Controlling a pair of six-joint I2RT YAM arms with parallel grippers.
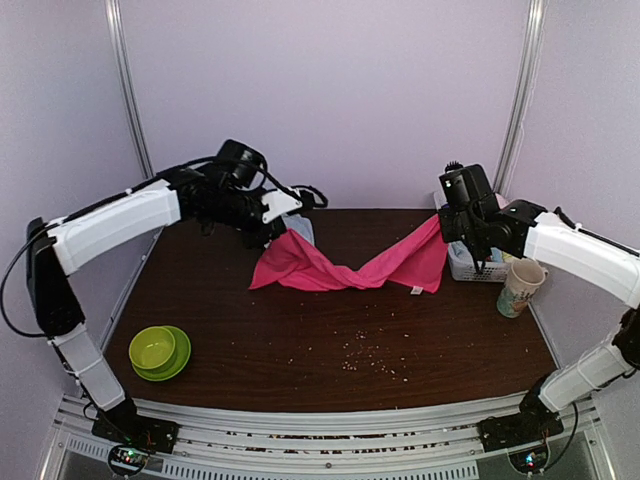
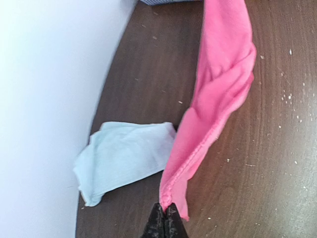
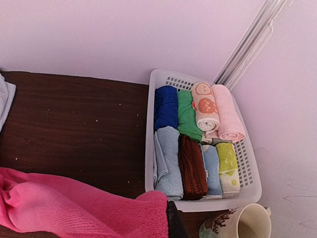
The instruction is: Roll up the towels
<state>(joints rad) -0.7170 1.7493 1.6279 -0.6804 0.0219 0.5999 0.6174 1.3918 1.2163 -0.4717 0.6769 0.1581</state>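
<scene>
While left gripper (image 2: 165, 217) and right gripper (image 1: 447, 234) clamp opposite ends of the bright magenta-pink cloth towel (image 1: 340, 268), I observe it sagging, twisted.

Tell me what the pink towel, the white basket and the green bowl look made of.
Pink towel: soft matte cloth; it drapes, twists and shows a stitched hem. White basket: likely moulded plastic, with gridded holes in its walls. Green bowl: probably plastic, smooth, even colour; too small to be sure.
</scene>
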